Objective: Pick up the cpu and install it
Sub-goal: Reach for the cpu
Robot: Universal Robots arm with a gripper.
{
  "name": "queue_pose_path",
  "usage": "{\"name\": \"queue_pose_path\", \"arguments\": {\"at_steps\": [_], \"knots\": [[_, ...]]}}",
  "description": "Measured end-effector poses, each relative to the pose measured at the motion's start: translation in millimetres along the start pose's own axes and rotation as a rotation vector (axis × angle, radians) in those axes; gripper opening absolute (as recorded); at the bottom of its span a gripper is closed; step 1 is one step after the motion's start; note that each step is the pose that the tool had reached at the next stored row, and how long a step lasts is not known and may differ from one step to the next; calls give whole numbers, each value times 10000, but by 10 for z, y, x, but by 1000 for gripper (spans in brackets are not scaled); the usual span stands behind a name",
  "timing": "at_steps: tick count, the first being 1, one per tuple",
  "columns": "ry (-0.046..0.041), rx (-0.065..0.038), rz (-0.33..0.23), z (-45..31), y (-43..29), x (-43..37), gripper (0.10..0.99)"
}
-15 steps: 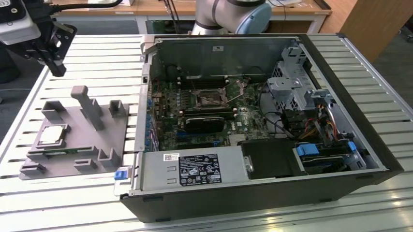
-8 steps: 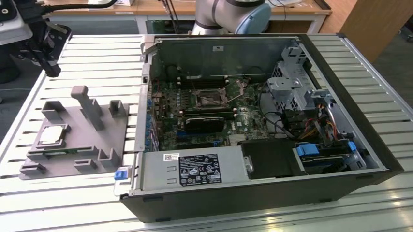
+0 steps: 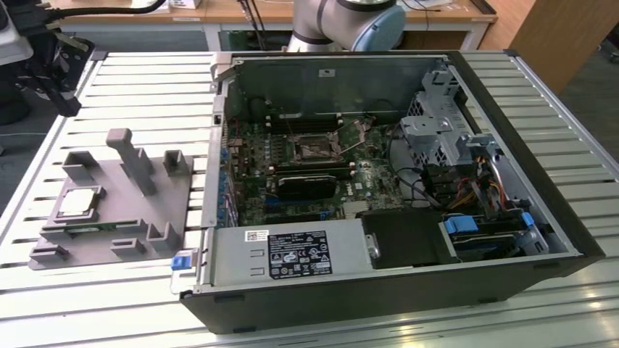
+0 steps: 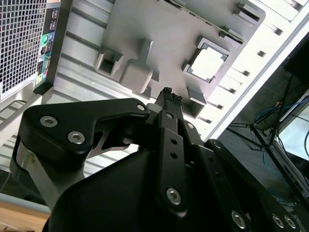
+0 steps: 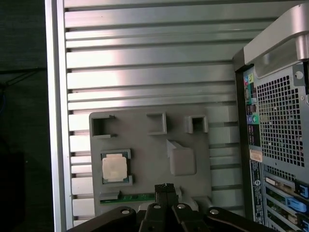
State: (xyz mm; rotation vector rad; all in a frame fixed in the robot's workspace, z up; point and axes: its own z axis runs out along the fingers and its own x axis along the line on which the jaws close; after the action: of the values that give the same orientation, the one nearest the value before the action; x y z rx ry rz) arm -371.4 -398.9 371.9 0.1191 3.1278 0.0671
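First wrist view: cpu [image 5: 116, 167] sits apart from the end effector [image 5: 165, 186], pressed together.

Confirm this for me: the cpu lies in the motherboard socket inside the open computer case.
Not right. The cpu lies in a recess of the grey holder on the slatted table, beside the open computer case, not in the motherboard socket. The first wrist view shows it.

Green memory stick [image 5: 129, 197] — partly hidden (behind the gripper [image 5: 165, 186]).
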Motion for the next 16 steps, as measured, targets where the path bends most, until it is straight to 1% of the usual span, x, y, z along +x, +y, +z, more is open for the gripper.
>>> {"name": "queue_pose_path", "arguments": {"at_steps": [5,10,13,16], "knots": [[5,1,0,4,-7,82,106],[10,1,0,7,-14,182,106],[11,2,0,9,-19,245,106],[11,1,1,13,-26,332,106]]}}
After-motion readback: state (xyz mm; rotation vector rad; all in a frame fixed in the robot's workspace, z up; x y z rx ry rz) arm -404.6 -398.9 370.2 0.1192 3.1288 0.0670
